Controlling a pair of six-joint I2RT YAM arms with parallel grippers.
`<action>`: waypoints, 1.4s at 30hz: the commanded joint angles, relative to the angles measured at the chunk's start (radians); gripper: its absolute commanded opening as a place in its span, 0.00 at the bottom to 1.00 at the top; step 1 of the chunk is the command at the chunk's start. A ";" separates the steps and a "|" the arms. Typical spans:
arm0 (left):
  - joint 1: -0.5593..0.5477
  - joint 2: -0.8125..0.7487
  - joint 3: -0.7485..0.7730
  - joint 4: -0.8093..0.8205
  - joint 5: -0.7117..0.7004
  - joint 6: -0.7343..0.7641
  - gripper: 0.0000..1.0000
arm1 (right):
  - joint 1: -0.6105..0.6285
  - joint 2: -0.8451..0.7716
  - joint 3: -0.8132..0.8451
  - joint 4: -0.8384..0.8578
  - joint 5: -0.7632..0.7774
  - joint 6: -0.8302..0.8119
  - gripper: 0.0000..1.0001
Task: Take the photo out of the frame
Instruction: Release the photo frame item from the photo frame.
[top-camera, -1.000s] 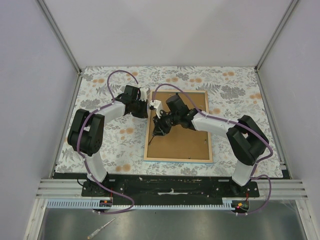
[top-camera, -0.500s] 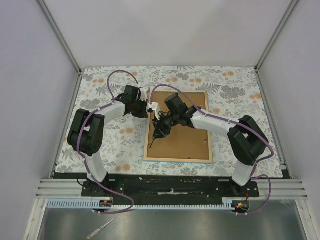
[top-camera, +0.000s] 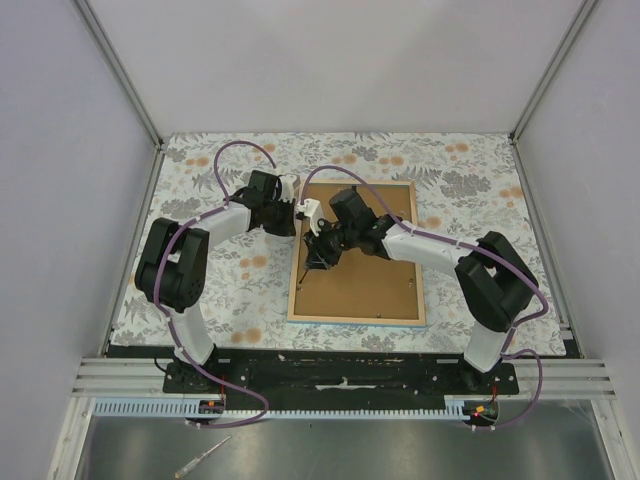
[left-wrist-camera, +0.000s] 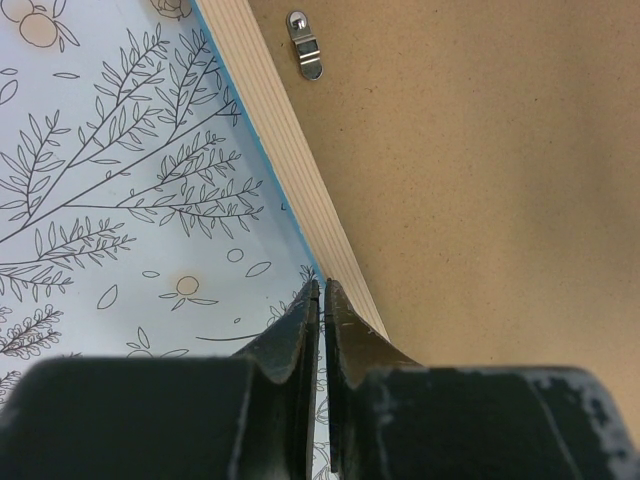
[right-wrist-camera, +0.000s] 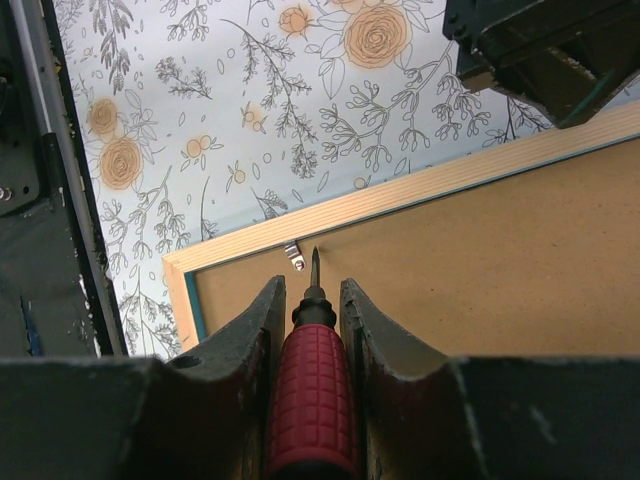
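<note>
I've got the frame face down on the floral cover, with the photo inside it, brown back up. My right gripper clamps a red screwdriver, its tip by a metal clip. My left gripper is pinched closed over the frame's edge.

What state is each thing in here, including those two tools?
frame, lying face down, wooden back up.
photo, still inside the frame, brown back up.
screwdriver, gripped, tip aimed at a metal clip.
right tool, shut on the screwdriver.
left tool, shut, empty, at the frame's edge.
</note>
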 joint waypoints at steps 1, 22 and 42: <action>0.006 -0.018 -0.008 0.014 -0.024 -0.022 0.10 | 0.003 -0.036 -0.010 0.077 0.031 0.028 0.00; 0.017 -0.033 -0.014 0.011 -0.027 -0.020 0.09 | 0.035 0.040 0.093 -0.188 -0.129 -0.143 0.00; 0.020 -0.055 -0.021 0.031 0.081 -0.042 0.45 | 0.051 0.073 0.139 -0.262 -0.103 -0.181 0.00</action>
